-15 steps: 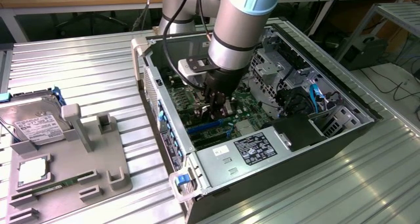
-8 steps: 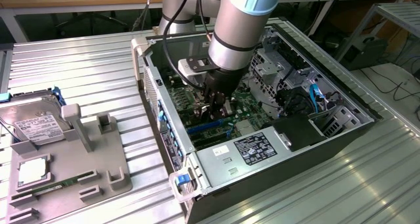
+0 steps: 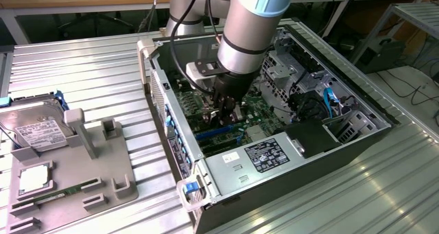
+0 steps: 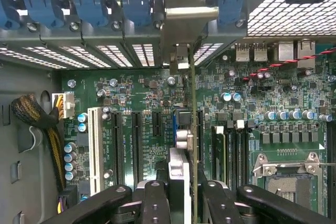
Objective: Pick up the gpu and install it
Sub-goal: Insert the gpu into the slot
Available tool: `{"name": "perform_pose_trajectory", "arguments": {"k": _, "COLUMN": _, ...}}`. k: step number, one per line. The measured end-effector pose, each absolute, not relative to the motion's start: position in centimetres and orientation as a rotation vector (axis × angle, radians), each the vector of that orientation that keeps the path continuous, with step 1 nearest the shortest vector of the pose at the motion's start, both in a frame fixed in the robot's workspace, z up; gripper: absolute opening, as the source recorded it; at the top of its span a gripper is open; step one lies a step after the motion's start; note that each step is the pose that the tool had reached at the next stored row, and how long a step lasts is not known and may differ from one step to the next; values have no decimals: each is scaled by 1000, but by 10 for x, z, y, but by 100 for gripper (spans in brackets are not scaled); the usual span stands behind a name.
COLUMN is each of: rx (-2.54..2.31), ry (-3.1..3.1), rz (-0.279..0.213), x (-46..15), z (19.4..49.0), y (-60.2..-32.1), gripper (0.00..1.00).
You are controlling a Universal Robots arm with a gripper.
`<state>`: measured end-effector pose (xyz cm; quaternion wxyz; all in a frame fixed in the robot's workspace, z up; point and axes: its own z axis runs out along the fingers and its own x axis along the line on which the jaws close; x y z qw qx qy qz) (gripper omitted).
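My gripper is deep inside the open computer case, over the green motherboard. It is shut on the gpu, a thin card seen edge-on in the wrist view. The card stands upright between the two black fingers and runs along the expansion slots. Its silvery metal bracket lies against the case's rear slot openings, beside the blue clips. In the exterior view the gripper hides most of the card, just above a blue slot.
A grey fixture on the exterior view's left carries a hard drive and a green memory stick. Inside the case are the power supply, drive cages, an open CPU socket and a cable bundle.
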<state>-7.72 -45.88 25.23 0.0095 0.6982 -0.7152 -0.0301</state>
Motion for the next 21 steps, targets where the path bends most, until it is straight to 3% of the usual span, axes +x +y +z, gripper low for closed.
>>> {"name": "perform_pose_trajectory", "arguments": {"k": 21, "rx": 2187, "ry": -2239, "rz": -81, "x": -77, "z": 243, "y": -459, "gripper": 29}}
